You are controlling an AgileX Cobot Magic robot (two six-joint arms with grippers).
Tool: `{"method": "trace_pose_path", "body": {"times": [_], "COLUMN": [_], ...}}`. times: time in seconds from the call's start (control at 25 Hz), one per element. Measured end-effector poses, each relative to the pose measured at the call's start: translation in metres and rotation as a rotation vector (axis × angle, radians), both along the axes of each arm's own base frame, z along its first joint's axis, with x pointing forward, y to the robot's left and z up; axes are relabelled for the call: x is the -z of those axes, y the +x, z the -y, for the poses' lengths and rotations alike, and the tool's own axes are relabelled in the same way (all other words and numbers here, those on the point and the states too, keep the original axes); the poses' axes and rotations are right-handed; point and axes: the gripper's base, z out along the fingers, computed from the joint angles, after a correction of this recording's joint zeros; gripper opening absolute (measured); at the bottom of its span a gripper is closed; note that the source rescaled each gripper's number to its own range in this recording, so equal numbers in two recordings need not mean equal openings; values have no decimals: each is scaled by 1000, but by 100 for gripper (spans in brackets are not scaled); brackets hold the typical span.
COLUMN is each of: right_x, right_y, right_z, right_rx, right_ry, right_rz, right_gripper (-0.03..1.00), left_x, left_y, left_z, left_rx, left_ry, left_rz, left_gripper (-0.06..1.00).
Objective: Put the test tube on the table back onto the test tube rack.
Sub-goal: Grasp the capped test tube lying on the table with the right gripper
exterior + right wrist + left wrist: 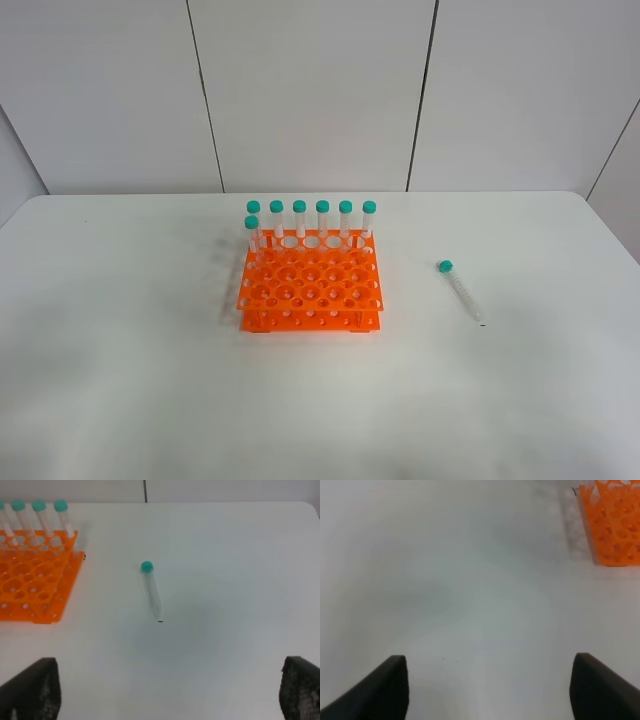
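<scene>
A: "Since the table [130, 380] holds the rack [310, 290] at centre and the tube [462, 292] flat, well apart to its right, which arm?"

B: "Right gripper [170, 690]; it's wide open and empty, as is the left gripper [490, 690]. Pinch the tube mid-body, turn the cap [146, 567] up, then lower it tip first."

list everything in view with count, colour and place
orange plastic test tube rack with round holes: one, orange, mid-table
upright clear plastic test tubes with teal caps: seven, clear and teal, six in the rack's far row, one in the next row
loose clear plastic test tube with teal cap: one, clear and teal, lying on the table right of the rack
white matte table: one, white, under everything
wall panels: several, pale grey, behind the table
left claw: one, black, open over bare table near the rack
right claw: one, black, open, facing the loose tube
</scene>
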Motion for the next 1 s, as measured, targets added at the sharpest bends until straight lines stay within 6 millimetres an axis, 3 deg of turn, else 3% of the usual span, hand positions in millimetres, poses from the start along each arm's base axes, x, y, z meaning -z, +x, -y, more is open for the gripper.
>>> {"method": "trace_pose_path", "body": {"times": [0.48, 0.6, 0.76, 1.0], "right_x": [0, -9, -34, -54], "right_y": [0, 4, 33, 116], "right_z": [0, 0, -1, -3], "right_rx": [3, 8, 11, 14], "right_ry": [12, 23, 24, 23], "right_rz": [1, 2, -95, -355], "right_gripper": [94, 94, 94, 94], "left_x": [0, 0, 0, 0], "left_y": [0, 0, 0, 0], "left_z": [0, 0, 0, 0], "left_rx": [0, 0, 0, 0], "left_ry": [0, 0, 0, 0], "left_rz": [0, 0, 0, 0], "left_gripper": [96, 96, 96, 96]}}
